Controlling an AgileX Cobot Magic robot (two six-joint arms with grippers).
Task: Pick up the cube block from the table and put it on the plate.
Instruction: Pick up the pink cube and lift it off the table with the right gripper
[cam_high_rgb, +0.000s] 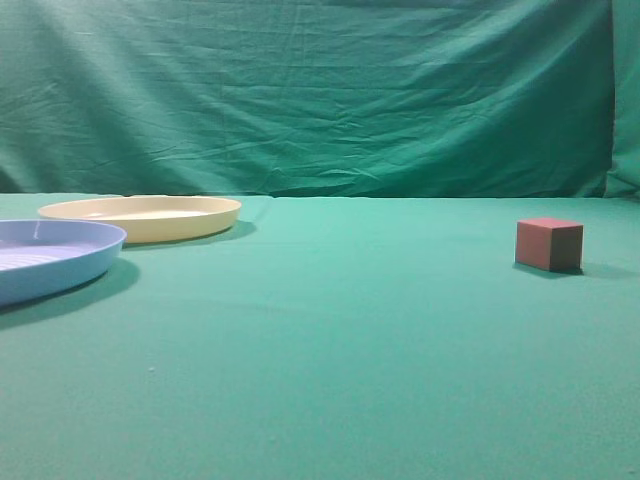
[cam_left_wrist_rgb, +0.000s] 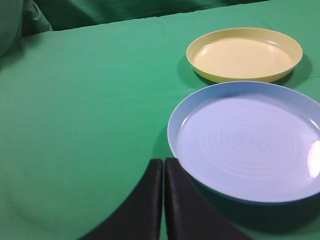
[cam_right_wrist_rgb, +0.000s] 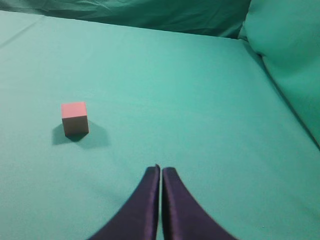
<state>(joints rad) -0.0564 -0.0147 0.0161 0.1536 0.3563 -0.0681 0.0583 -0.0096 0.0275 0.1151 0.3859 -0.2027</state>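
Observation:
The red-brown cube block (cam_high_rgb: 549, 244) sits on the green table (cam_high_rgb: 330, 340) at the right. In the right wrist view the cube block (cam_right_wrist_rgb: 75, 119) lies ahead and to the left of my right gripper (cam_right_wrist_rgb: 161, 169), which is shut and empty, well apart from it. The pale yellow plate (cam_high_rgb: 140, 216) stands at the back left. It also shows in the left wrist view (cam_left_wrist_rgb: 244, 54), far ahead and right of my left gripper (cam_left_wrist_rgb: 163, 161), which is shut and empty. Neither gripper shows in the exterior view.
A light blue plate (cam_high_rgb: 50, 258) stands at the left edge, in front of the yellow plate; in the left wrist view the blue plate (cam_left_wrist_rgb: 247, 140) lies just right of my left jaws. A wrinkled green backdrop (cam_high_rgb: 320, 90) closes the back.

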